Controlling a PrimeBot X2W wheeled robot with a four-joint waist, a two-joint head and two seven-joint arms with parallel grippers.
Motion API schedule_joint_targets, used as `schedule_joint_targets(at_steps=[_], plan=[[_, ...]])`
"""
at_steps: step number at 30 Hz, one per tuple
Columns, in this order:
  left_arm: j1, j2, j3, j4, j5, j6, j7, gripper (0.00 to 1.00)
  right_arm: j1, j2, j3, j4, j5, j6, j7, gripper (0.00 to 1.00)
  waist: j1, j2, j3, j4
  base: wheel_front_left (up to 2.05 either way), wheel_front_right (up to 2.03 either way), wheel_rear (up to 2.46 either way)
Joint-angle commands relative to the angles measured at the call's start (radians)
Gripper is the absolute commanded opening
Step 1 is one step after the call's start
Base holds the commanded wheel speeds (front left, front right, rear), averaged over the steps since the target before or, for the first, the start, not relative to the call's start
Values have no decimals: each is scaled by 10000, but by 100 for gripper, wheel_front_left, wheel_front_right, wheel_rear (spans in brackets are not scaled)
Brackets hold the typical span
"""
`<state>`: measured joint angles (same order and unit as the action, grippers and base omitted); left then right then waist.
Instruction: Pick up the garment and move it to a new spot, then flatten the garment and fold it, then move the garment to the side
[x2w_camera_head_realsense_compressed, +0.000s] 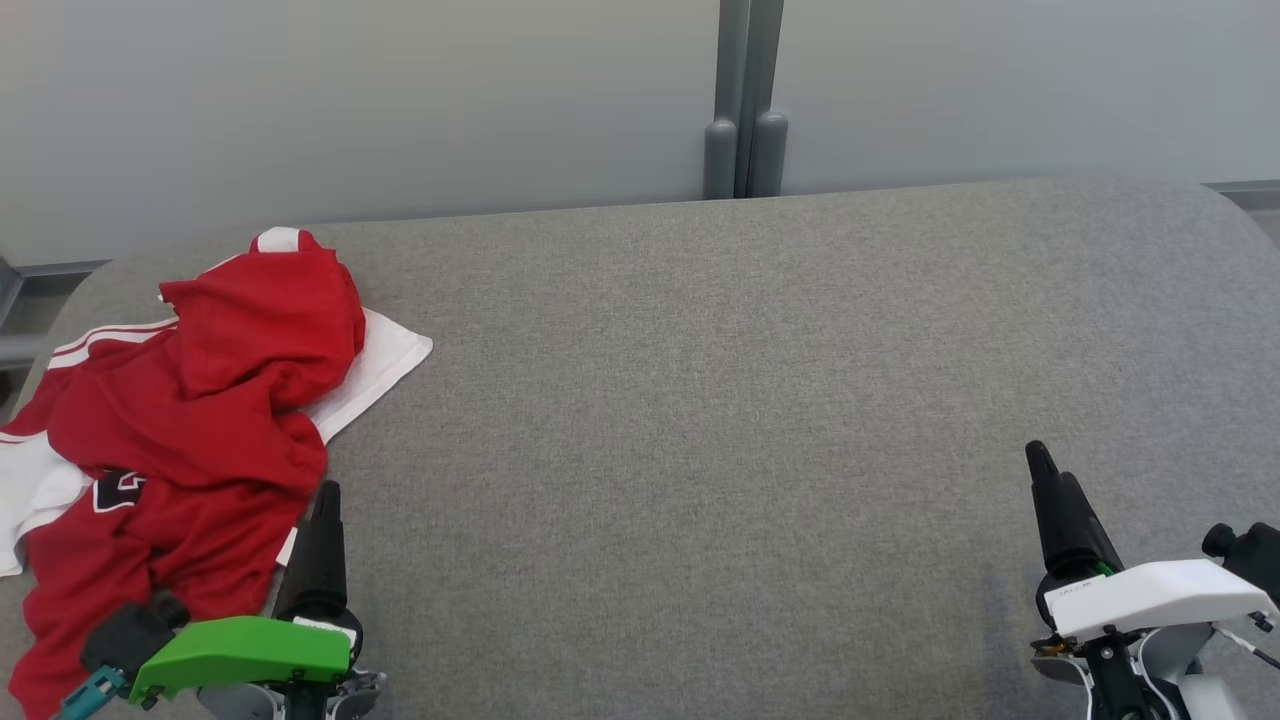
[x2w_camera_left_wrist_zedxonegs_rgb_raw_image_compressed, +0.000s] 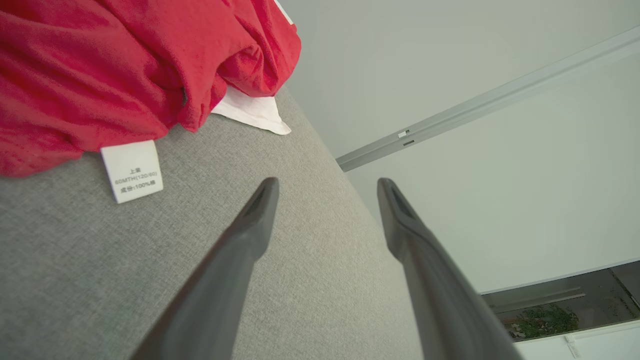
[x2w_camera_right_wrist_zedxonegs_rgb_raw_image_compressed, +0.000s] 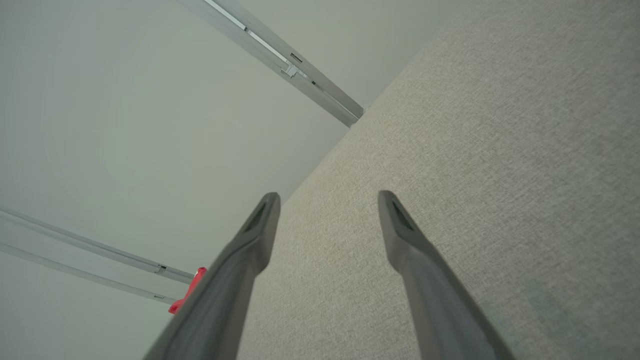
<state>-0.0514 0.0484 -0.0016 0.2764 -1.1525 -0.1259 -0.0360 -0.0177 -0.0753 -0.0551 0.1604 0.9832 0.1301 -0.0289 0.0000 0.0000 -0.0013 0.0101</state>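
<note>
a crumpled red-and-white shirt (x2w_camera_head_realsense_compressed: 200, 400) lies heaped at the left end of the grey fabric desk (x2w_camera_head_realsense_compressed: 750, 400), care label (x2w_camera_left_wrist_zedxonegs_rgb_raw_image_compressed: 132, 170) showing. soft, light and limp, it will likely sag and bunch, so a gathered fold at its near edge looks the surest hold. the left jaws stand spread wide and empty just beside it. the right jaws, equally released, hang well apart.

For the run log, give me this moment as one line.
phase: pre-pick | garment: crumpled, left end of grey surface | left gripper: open, beside garment, empty | right gripper: open, over bare surface, empty
</note>
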Motion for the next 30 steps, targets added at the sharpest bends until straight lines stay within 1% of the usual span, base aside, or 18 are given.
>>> schedule_joint_targets(at_steps=[1,2,4,12,19,30], plan=[[-250,126,-16,-147,299,-25,-65,100,-27,-89,20,-165,-263,3,-90,100,0,0,-2,1,0,0,0],[-256,171,-65,-143,791,-27,-137,100,-11,-122,71,-141,-680,3,-162,100,0,0,-5,10,0,0,0],[-267,214,-118,-119,1274,-28,-211,100,-6,-164,140,-119,-1064,3,-240,100,0,0,-9,21,0,0,0],[-284,289,-304,-42,2763,-33,-484,100,-18,-342,362,-117,-2453,4,-511,100,0,0,-20,85,0,0,0],[-287,346,-434,2,3712,-38,-701,100,50,-435,430,-144,-3470,5,-743,100,0,0,-46,191,0,0,0],[-251,443,-584,80,4847,-44,-993,100,214,-501,524,-122,-4710,5,-1029,100,0,0,-64,293,0,0,0]])
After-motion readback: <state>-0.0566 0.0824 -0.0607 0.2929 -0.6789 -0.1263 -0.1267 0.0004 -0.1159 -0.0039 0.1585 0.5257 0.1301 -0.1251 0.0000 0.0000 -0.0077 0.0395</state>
